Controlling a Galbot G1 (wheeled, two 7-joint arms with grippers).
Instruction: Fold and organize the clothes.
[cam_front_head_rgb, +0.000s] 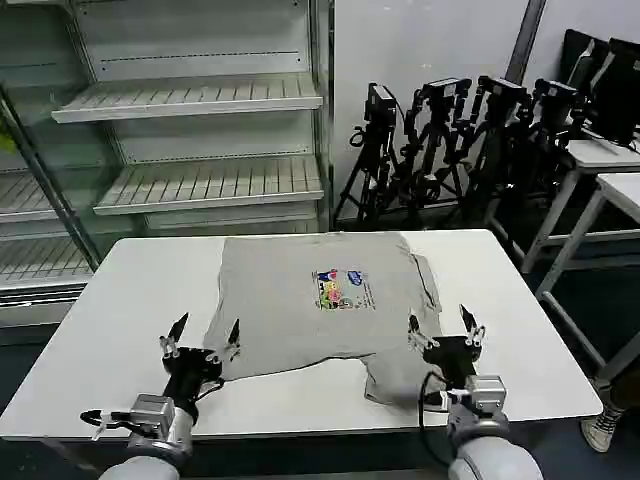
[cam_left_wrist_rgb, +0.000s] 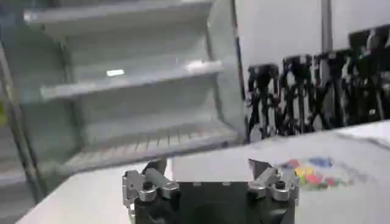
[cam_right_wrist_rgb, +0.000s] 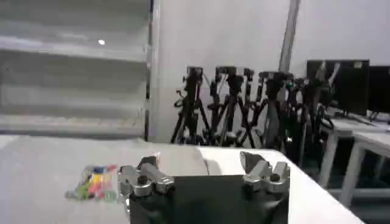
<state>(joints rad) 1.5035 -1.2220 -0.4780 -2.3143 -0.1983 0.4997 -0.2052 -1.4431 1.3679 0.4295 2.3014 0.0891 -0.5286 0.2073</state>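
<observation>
We see a small multicoloured print (cam_front_head_rgb: 342, 289) in blue, red and yellow on the chest of the light grey T-shirt (cam_front_head_rgb: 310, 305), but its lettering is too small for us to read; in the left wrist view the same print (cam_left_wrist_rgb: 308, 172) is a blur of colour, and in the right wrist view it (cam_right_wrist_rgb: 94, 182) shows only as smeared patches. The T-shirt lies spread on the white table (cam_front_head_rgb: 120, 300), roughly in the middle, collar toward the right and hem toward the left. Its far sleeve area is hard for us to make out, and the near right corner is bunched and folded over itself rather than flat, with a rumpled flap close to the table's near edge. The fabric looks soft, with shallow creases across the body. The left gripper (cam_front_head_rgb: 204, 334) hangs near the shirt's near left corner with its fingers spread wide and nothing between them; they do not touch the cloth. The right gripper (cam_front_head_rgb: 444, 327) stands at the shirt's near right side, also spread wide and empty. Behind the table we see bare white shelving (cam_front_head_rgb: 190, 100) and a cluster of black tripods (cam_front_head_rgb: 450, 140), their lower legs cut off by the table.
</observation>
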